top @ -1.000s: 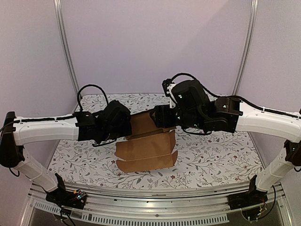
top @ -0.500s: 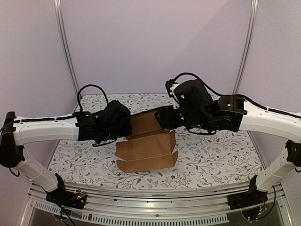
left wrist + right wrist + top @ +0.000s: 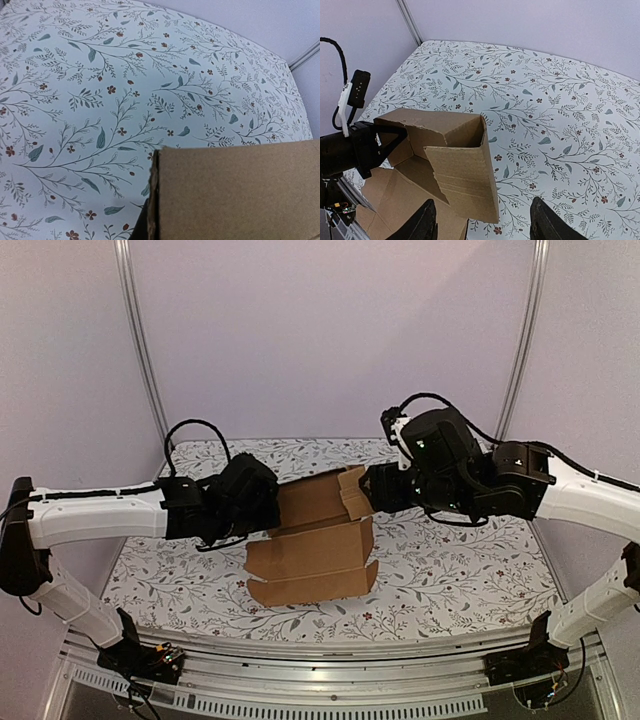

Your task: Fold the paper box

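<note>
Brown paper box [image 3: 315, 540] part-folded, open-topped, left tool [image 3: 395, 139] pinching its wall, right tool [image 3: 484, 205] spread

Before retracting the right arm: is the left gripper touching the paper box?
Touching. Right wrist view shows the left gripper clamped on the paper box.

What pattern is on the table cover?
Pale, near-white table cover printed with grey-green leafy sprigs and small red-brown flowers. Clearest in the left wrist view.
</note>
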